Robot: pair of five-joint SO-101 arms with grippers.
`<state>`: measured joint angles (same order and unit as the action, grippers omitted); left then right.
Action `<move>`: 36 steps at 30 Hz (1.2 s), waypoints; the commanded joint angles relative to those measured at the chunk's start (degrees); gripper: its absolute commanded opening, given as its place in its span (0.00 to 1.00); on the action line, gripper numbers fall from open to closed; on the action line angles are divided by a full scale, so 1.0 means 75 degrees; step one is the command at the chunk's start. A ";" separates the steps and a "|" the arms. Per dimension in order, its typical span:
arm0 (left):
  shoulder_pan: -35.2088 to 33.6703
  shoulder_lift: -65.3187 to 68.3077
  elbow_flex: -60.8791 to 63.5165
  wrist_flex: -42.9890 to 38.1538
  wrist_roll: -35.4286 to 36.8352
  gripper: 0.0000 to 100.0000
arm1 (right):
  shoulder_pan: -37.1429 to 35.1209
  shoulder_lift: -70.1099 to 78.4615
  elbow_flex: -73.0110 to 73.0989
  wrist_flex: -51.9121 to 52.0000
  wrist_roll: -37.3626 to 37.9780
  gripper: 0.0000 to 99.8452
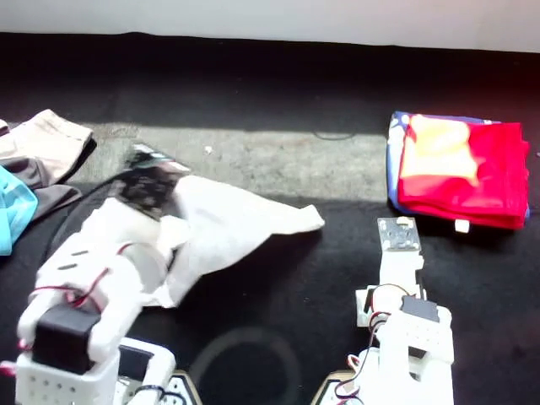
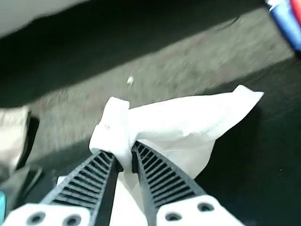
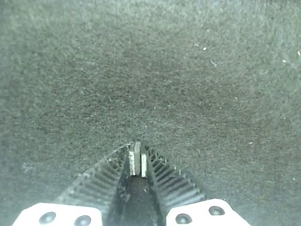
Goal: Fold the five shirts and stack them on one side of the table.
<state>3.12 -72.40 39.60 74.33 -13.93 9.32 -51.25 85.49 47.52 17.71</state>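
A white shirt [image 1: 232, 224] lies crumpled left of the table's middle, one corner stretched toward the centre. My left gripper [image 1: 150, 187] is shut on a bunched fold of the white shirt [image 2: 188, 127], with the cloth pinched between its black ribbed fingers [image 2: 155, 172] and lifted off the table. My right gripper [image 3: 137, 160] hangs shut and holds nothing, just above bare dark cloth at the front right [image 1: 398, 232]. A stack of folded shirts [image 1: 460, 169], red on top over blue, rests at the right edge.
Unfolded shirts [image 1: 38, 160] in beige, grey and light blue are piled at the left edge. A paler strip [image 1: 278, 160] of the dark table cover runs across the middle. The room between the white shirt and the folded stack is bare cover.
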 commanded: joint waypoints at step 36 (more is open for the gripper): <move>-0.7379 0.4589 0.0041 0.0234 -0.2086 0.01 | -0.6089 0.9020 -1.3075 0.3968 -0.0961 0.19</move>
<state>-50.24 -41.54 46.37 76.09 -29.23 -33.23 11.60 -6.81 77.41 10.59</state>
